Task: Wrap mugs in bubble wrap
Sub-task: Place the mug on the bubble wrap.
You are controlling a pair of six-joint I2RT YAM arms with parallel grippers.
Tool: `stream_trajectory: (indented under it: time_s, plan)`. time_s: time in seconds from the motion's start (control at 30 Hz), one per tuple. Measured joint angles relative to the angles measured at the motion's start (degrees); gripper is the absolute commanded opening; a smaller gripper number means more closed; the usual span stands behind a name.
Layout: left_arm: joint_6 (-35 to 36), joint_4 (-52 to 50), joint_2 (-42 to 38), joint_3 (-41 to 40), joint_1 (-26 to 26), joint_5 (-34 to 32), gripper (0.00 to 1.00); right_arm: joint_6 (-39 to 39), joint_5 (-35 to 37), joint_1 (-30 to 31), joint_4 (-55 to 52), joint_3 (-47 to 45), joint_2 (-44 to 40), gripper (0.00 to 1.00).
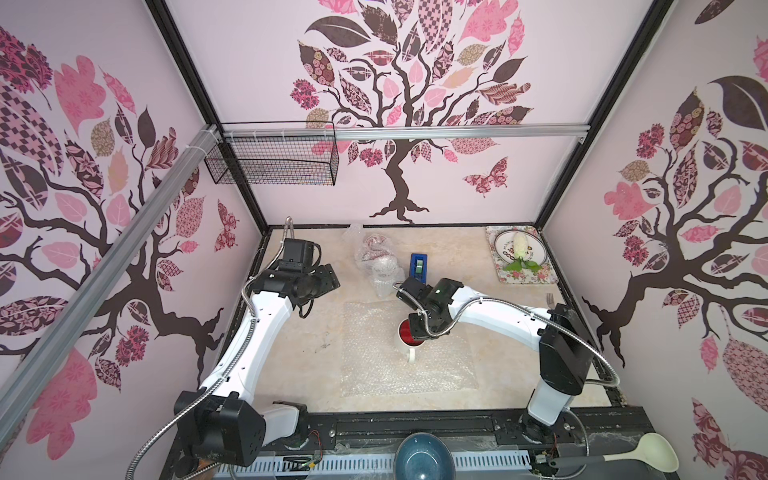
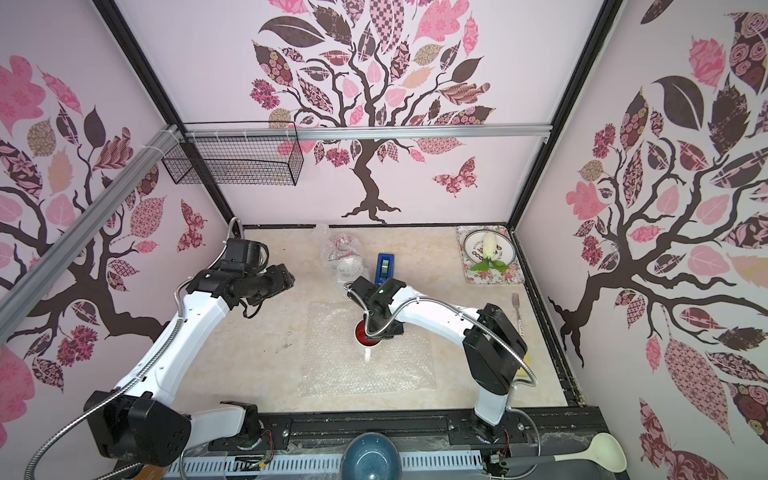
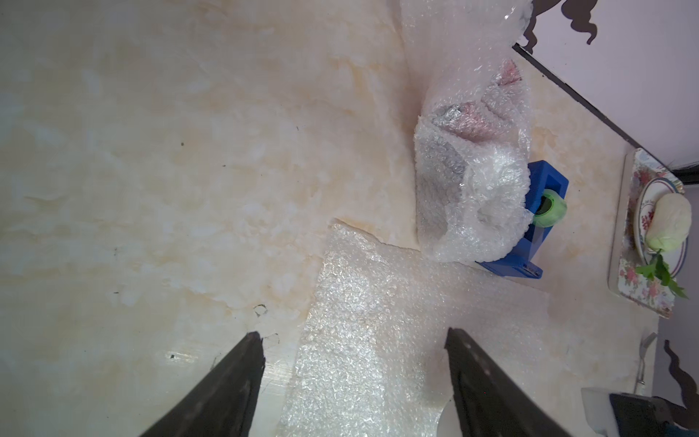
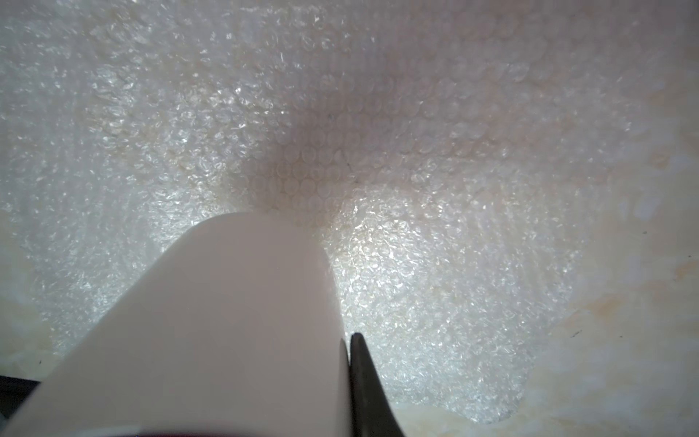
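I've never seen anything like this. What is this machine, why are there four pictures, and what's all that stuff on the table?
These are two robot arms fixed at the front edge of a table, each ending in a two-fingered gripper. Two pictures look down from two cameras overhead. The other two come from small cameras on the arms' wrists. The right gripper is shut on the wall of a white mug with a red inside, upright over a flat sheet of bubble wrap. The left gripper is open and holds nothing. Behind lie two bundles of bubble wrap, a blue tape dispenser, and a flowered tray with a plate.
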Motion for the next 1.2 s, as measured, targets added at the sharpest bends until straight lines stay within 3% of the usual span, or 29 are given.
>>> stream_trajectory:
  time_s: [0.37,0.97,1.2]
  plan:
    - [4.02,1.05,1.09,1.05,0.00,-0.72,0.81,-2.23,3.76,2.58,-0.81,4.70,6.86,0.00]
    - [4.50,1.92,-0.55,1.01,-2.29,2.05,0.83,-3.13,6.38,2.99,-2.43,6.34,9.38,0.01]
    - [4.26,2.32,-0.55,1.01,-4.57,2.43,0.83,-3.52,6.80,3.10,-1.97,6.29,10.08,0.52]
